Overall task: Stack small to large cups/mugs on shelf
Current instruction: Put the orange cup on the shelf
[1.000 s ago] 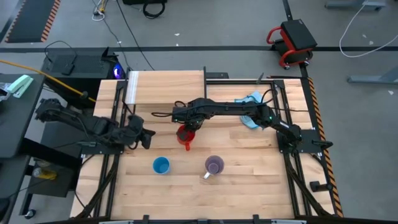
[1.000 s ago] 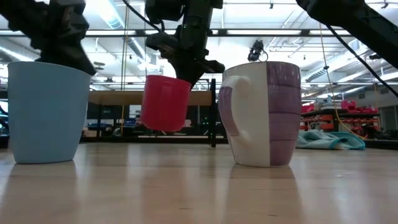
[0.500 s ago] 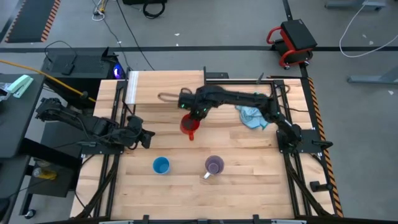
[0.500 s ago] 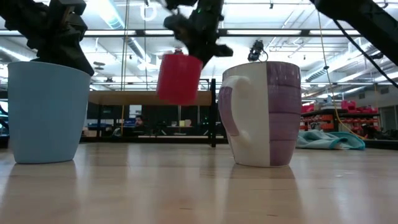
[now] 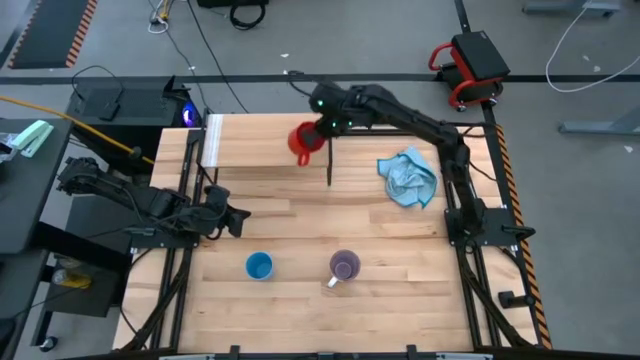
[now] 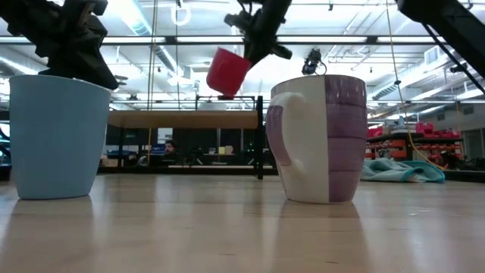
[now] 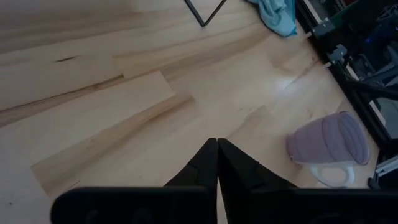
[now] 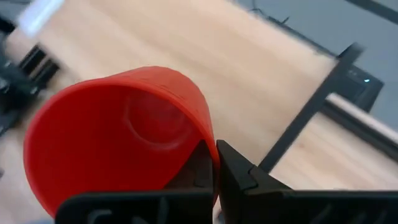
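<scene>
right gripper (image 5: 322,135): up over the shelf's right end, fingers (image 8: 233,177) clamped on the rim of the red mug (image 5: 303,139)
red mug: in the air and tilted, clear of the shelf (image 5: 262,142) board in the low view, open mouth facing the wrist camera
shelf: light-wood board on thin black legs at the far side of the table (image 5: 380,300), nothing standing on it
left gripper (image 5: 236,217): held above the table's left part, fingers (image 7: 208,163) pressed together, gripping nothing
lilac-purple mug (image 5: 344,266): upright on the near part of the table, white handle toward the near edge, well apart from the shelf
light blue cup (image 5: 259,266): upright on the table, left of the lilac-purple mug, with a clear gap between them
light blue cloth (image 5: 408,177): crumpled on the table right of the shelf, under the right arm's reach
low view: red mug hangs high between the light blue cup and the lilac-purple mug
</scene>
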### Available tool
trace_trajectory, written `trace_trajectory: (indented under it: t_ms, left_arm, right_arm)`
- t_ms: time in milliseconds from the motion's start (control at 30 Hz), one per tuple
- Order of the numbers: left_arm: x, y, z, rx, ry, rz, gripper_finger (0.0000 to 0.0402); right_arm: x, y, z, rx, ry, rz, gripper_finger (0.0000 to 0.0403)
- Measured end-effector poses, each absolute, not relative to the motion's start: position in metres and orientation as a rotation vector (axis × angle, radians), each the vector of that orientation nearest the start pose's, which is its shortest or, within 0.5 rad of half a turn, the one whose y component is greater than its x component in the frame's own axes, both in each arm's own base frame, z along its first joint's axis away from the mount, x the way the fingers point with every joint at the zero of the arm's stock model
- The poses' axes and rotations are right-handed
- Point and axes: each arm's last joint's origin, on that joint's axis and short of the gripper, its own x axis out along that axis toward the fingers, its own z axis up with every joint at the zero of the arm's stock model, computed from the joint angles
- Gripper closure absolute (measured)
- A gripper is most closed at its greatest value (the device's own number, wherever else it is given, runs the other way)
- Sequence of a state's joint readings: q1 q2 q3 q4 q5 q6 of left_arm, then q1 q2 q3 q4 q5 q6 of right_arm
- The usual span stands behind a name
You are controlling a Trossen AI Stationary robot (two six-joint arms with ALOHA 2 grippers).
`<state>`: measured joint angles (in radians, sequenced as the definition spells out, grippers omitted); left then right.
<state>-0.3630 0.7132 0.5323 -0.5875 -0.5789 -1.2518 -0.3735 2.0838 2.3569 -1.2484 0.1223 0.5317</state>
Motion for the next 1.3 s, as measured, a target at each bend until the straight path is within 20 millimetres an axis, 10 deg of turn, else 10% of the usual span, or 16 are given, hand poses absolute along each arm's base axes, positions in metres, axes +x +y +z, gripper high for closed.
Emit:
trace_trajectory:
  t_ms: [767, 1300]
  left_arm:
    - [0.144, -0.027, 0.24, -0.79, 0.225, 0.65, 0.0373]
    - [0.191, 0.068, 0.267, -0.747, -0.036, 0.486, 0.0372]
  right_arm:
    - [0.395, -0.202, 0.348, 0.609, 0.894, -0.726, 0.0398]
    - [0.396, -0.2, 0.348, 0.617, 0.9, -0.722, 0.0398]
